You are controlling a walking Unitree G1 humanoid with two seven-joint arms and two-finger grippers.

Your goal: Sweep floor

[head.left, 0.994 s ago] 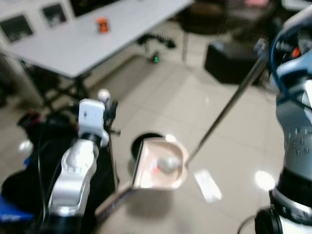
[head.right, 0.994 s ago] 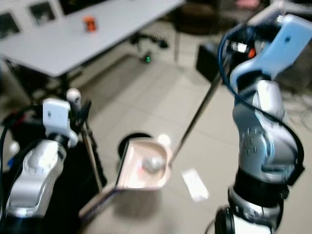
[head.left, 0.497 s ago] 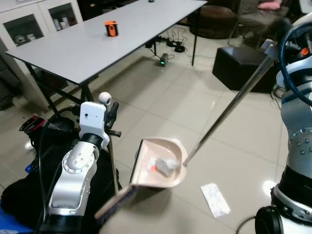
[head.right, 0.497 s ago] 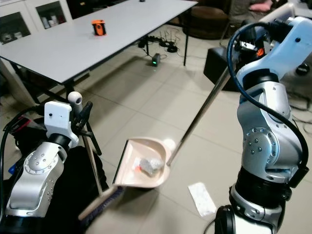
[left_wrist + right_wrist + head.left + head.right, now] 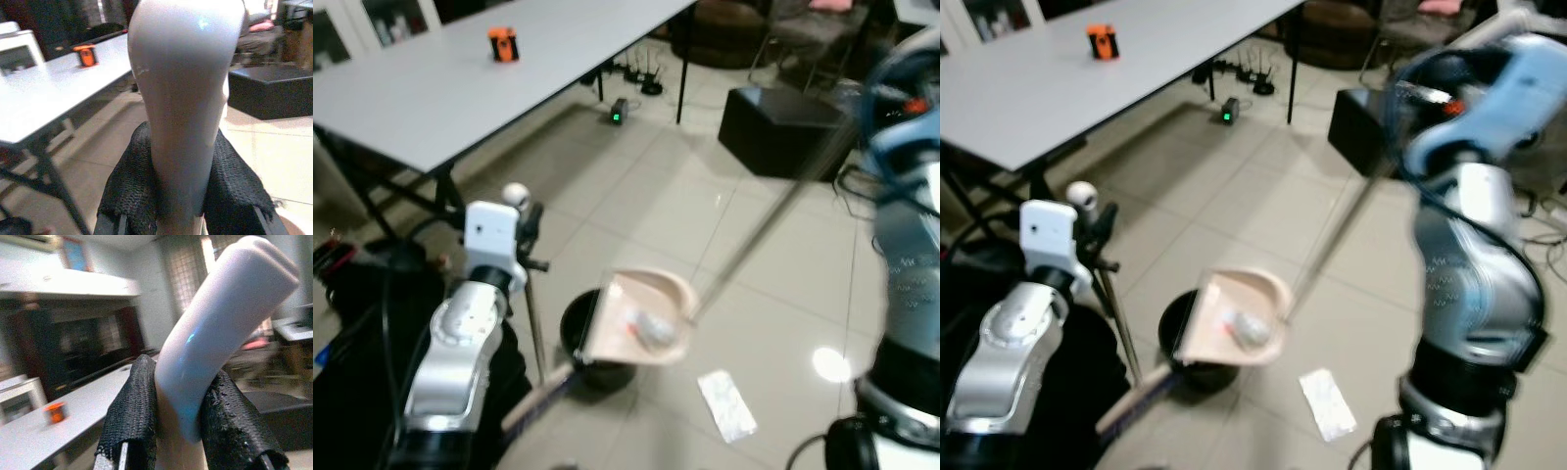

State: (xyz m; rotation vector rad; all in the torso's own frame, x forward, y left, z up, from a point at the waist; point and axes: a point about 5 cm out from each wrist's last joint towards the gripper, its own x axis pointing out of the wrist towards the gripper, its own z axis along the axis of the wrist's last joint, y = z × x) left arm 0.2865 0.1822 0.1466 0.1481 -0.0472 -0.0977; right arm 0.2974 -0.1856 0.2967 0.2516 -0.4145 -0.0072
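A beige dustpan [image 5: 641,318] hangs tilted over the rim of a round black bin [image 5: 578,343], with crumpled grey litter [image 5: 654,329] lying in it. Its long metal handle [image 5: 759,220] slants up to my right gripper [image 5: 178,411], which is shut on the pale handle grip. My left gripper [image 5: 178,188] is shut on the top of the broom handle [image 5: 530,313]. That handle runs down to the broom head [image 5: 540,394] on the floor left of the bin. A flat white wrapper [image 5: 726,404] lies on the tiles to the right of the bin.
A long grey table [image 5: 440,93] with an orange object [image 5: 502,44] stands at the back left, cables and a green-lit device [image 5: 619,115] beyond it. A black box [image 5: 773,117] sits at the back right. Dark bags [image 5: 352,323] crowd my left side.
The whole view has shifted and blurred, so the camera moved. The black bin now shows under the dustpan's left edge. Both grippers keep their holds.
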